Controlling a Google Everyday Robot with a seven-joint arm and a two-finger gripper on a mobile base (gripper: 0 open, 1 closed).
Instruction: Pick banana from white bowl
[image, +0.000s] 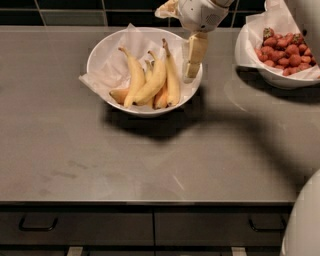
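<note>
1. Since it is the biggest thing, the grey counter (150, 165) is named first. Dark drawers (75, 227) are seen under its front edge, and dark tiles (65, 15) are seen behind it.
2. The white bowl (150, 111) is set at the back of the counter, a little left of the middle. It is lined with crumpled white paper (107, 75).
3. A second white bowl (270, 77) is set at the far right, apart from the first one. It is filled with red strawberries (280, 50).
4. A round white robot part (302, 225) is seen in the bottom right corner.
5. The gripper (192, 70) is hung over the right rim of the white bowl and is pointed down. It is placed just beside the fruit, and nothing is seen to be held in it. It is wide open.
6. The banana (173, 80) is laid in the white bowl on the right side of the pile, nearest the gripper, with its stem turned to the back.
7. Two other yellow bananas (135, 75) are laid to its left, and an orange-tinted banana (161, 99) is tucked partly under them.
</note>
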